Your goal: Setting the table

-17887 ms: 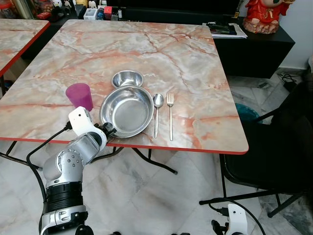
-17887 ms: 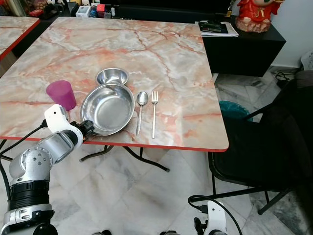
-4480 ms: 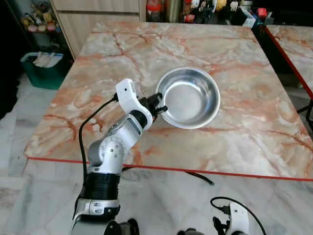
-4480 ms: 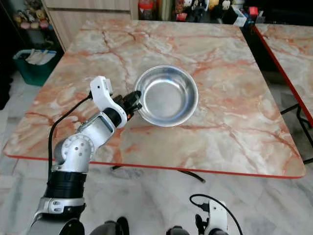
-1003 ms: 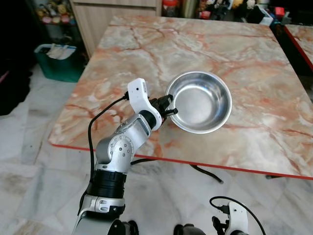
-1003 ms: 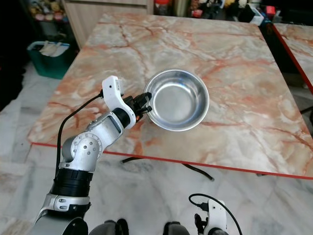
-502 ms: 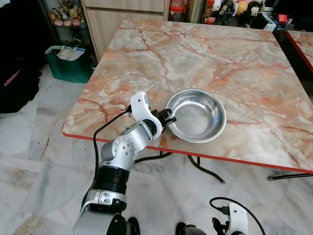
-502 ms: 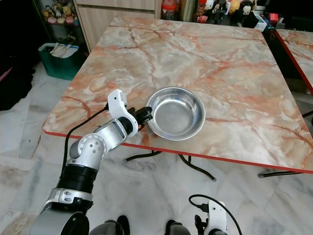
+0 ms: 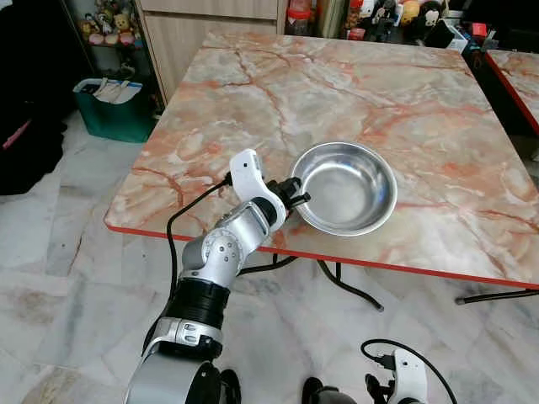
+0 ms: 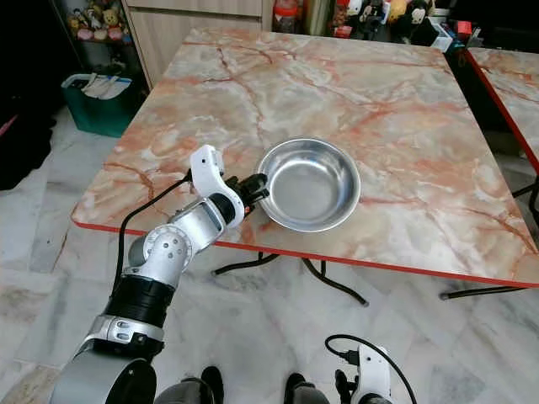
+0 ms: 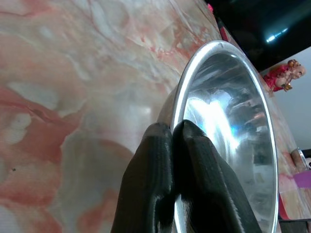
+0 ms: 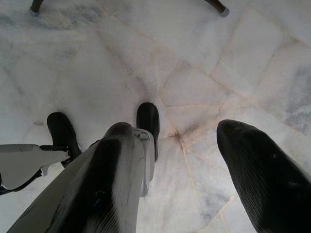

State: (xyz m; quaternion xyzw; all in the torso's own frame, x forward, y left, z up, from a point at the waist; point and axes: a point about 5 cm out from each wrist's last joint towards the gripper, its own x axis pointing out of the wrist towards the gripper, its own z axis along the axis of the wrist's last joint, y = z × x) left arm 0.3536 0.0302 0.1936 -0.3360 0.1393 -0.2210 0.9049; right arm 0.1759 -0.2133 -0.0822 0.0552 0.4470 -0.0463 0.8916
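From my head cameras, my left gripper [image 9: 296, 195] reaches out over the near edge of the marble table [image 9: 253, 93], its two black fingers pinched on the near-left rim of the steel bowl [image 9: 349, 187]. The bowl extends ahead and to the right of my fingertips, over the tabletop close to the red front edge; I cannot tell whether its base touches the marble or hangs just above it. Well off to the left of my gripper, on the pale tiled floor [image 9: 59, 252], stands a green bin [image 9: 116, 109] beside a wooden cabinet. My right arm hangs idle below, with only its wrist top [image 9: 406, 372] in sight.

Along my left wrist, my fingers [image 11: 160, 184] are pressed together on the bowl [image 11: 228, 121], one outside the wall and one inside, the rim clamped between them. The shiny hollow opens just beyond my fingertips, with marble [image 11: 63, 82] running past beside it.

Along my right wrist, my right gripper [image 12: 187, 160] points down at the floor tiles [image 12: 194, 73], its fingers [image 12: 262, 170] spread apart and holding nothing. Beneath them are my own black feet [image 12: 148, 121].
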